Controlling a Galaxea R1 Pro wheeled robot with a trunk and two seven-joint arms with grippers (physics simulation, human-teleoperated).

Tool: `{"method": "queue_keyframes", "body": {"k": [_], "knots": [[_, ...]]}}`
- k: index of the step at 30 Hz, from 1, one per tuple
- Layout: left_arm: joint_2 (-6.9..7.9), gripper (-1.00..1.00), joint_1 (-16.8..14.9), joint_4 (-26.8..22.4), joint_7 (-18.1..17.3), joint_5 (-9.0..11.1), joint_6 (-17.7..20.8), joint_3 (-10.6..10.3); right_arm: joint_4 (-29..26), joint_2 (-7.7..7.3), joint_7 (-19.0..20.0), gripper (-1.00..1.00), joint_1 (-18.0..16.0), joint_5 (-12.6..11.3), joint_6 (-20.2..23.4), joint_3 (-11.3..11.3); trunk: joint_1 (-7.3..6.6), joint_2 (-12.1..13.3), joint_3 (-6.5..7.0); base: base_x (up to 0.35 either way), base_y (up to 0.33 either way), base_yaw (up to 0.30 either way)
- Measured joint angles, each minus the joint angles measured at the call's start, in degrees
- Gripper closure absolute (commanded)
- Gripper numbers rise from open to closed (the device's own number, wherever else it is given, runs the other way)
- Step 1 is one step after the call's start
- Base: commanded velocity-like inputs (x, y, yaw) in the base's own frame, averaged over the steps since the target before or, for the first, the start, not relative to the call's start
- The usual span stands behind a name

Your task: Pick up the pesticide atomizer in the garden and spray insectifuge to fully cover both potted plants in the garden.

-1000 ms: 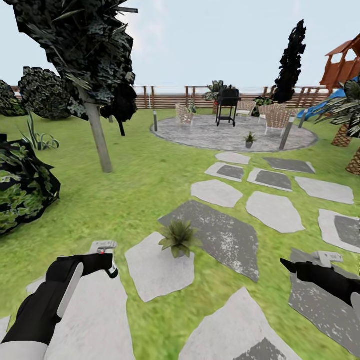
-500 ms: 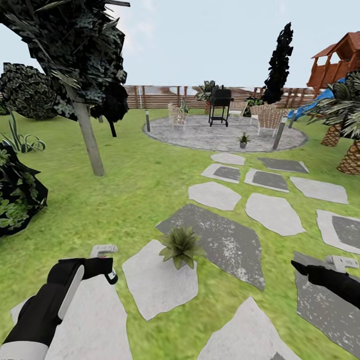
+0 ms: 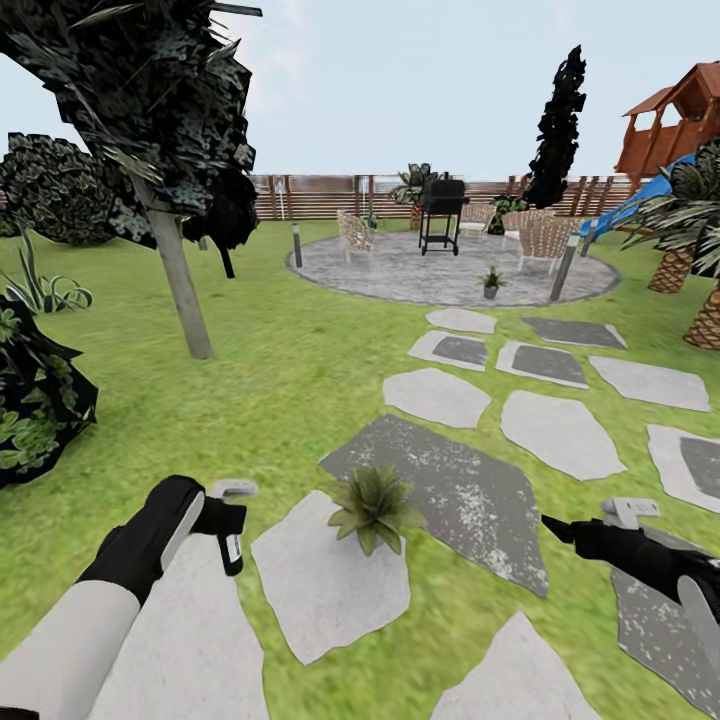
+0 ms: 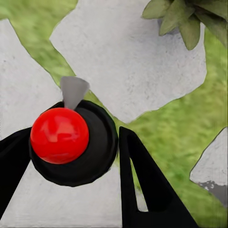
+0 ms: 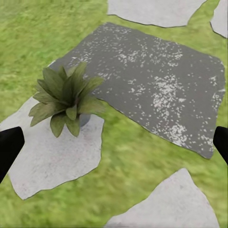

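My left gripper (image 3: 228, 525) is shut on the pesticide atomizer (image 3: 236, 491), a dark bottle with a red top and a small grey nozzle, held low over a pale stepping stone (image 3: 330, 580). The left wrist view looks down on the atomizer's red top between the black fingers (image 4: 140, 175). One potted plant (image 3: 372, 505) stands just right of the atomizer, on the stone's edge; its leaves (image 4: 187, 19) show beyond the nozzle. The other potted plant (image 3: 491, 281) sits far off on the round patio (image 3: 400, 275). My right gripper (image 3: 556, 526) is open and empty, right of the near potted plant (image 5: 66, 97).
This is the garden lawn with grey stepping stones (image 3: 440, 395). A tree trunk (image 3: 186, 290) and a dark shrub (image 3: 35, 410) stand at the left. A grill (image 3: 443, 212), chairs and a wooden fence lie beyond the patio. Palms (image 3: 695, 240) and a playset are at the right.
My left arm has carried the atomizer rightward, closer to the near potted plant. The right gripper has shifted left toward it. The view itself has moved slightly.
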Motion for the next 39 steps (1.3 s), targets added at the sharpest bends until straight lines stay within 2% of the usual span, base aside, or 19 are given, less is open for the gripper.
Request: {"method": "queue_keyframes", "body": {"k": [8, 12, 15, 24, 30, 39], "knots": [[-0.12, 1.0, -1.82, 4.26, -0.2, 0.12, -0.38, -1.77, 0.06, -0.38, -0.03, -1.0, 0.05, 0.18, -0.8, 0.03, 0.0, 0.0, 0.0, 0.013, 0.01, 0.0], [0.12, 1.0, -2.08, 4.68, -0.25, 0.2, -1.23, -1.73, 0.01, -1.93, 0.25, -1.0, 0.61, 0.64, -1.85, -1.21, 0.0, 0.0, 0.0, 0.002, 0.001, 0.0], [0.27, 1.0, -2.07, 4.14, -0.25, 0.26, -5.37, -1.84, -0.04, -2.88, 0.42, -1.0, 1.1, 0.8, -2.04, -2.41, 0.01, 0.0, 0.0, -0.039, 0.0, 0.0], [0.3, 1.0, -2.04, 3.23, -0.24, 0.19, -11.23, -1.94, -0.06, -3.31, 1.06, -1.0, 1.52, 0.78, -1.78, -6.18, 0.02, 0.0, 0.03, -0.161, 0.0, -0.021], [0.21, 1.0, -2.26, 2.91, -0.24, 0.11, -12.06, -1.9, -0.08, -3.27, 1.12, -1.0, 1.58, 0.73, -1.74, -7.28, 0.01, 0.0, 0.33, -0.077, 0.0, -0.162], [0.38, 1.0, -1.25, -2.75, -0.24, 0.14, -12.08, -2.11, -0.08, -3.26, 1.13, -1.0, 1.57, 0.76, -1.74, -7.45, -0.02, 0.0, 0.62, 0.088, 0.0, -0.075]]}}
